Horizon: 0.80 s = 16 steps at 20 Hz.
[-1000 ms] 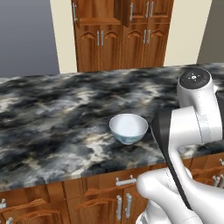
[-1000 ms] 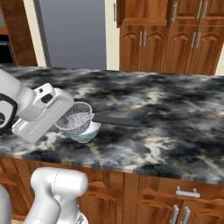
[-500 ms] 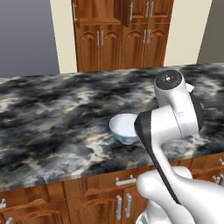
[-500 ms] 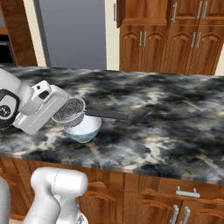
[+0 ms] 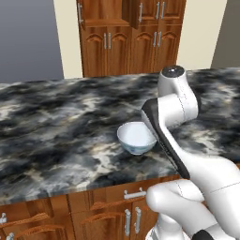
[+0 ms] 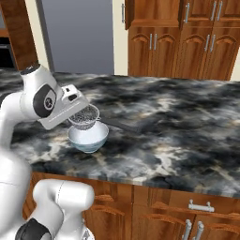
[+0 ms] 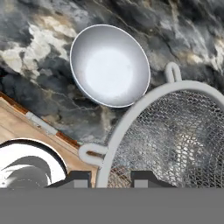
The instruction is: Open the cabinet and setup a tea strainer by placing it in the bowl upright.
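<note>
Strainer held above the bowl on the marbled counter

The two-finger gripper (image 6: pixel 78 111), left of the small pale bluish-white glossy bowl (image 6: pixel 88 137), is clamped on the rim of the round silver wire-mesh tea strainer (image 6: pixel 85 116), which hangs just above the bowl; its thin dark handle points right over the dark marbled counter (image 6: pixel 178 126). Reddish-brown cabinets (image 6: pixel 187 37) stand well behind the bowl.
</note>
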### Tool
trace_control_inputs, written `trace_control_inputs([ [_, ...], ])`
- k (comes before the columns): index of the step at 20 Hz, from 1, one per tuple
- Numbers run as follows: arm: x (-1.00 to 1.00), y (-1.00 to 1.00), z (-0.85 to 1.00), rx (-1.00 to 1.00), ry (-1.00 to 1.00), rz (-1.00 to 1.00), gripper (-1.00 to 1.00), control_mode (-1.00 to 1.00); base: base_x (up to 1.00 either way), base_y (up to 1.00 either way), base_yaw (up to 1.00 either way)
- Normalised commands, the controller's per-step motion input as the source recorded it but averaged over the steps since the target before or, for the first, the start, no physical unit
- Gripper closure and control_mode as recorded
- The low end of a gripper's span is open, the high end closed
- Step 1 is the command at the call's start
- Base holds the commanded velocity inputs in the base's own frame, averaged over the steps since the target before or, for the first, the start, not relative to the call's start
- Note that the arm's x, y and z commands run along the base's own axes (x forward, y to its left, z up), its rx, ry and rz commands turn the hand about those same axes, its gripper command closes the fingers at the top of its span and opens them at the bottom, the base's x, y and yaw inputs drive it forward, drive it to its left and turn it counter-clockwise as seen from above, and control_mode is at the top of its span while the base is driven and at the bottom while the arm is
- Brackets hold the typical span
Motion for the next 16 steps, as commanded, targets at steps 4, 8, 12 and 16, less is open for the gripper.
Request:
trace_control_inputs([
  [4,0.57,0.32,-0.5,0.0,0.0,0.06,1.0,-1.0,0.0,0.0,0.0],
  [8,0.5,0.29,-0.49,0.01,0.0,0.01,1.0,-1.0,0.0,0.0,0.0],
  [12,0.59,0.24,-0.38,0.04,0.0,0.0,1.0,-1.0,0.0,0.0,0.0],
  [16,0.67,0.08,-0.34,0.08,0.04,0.0,1.0,-1.0,0.0,0.0,0.0],
])
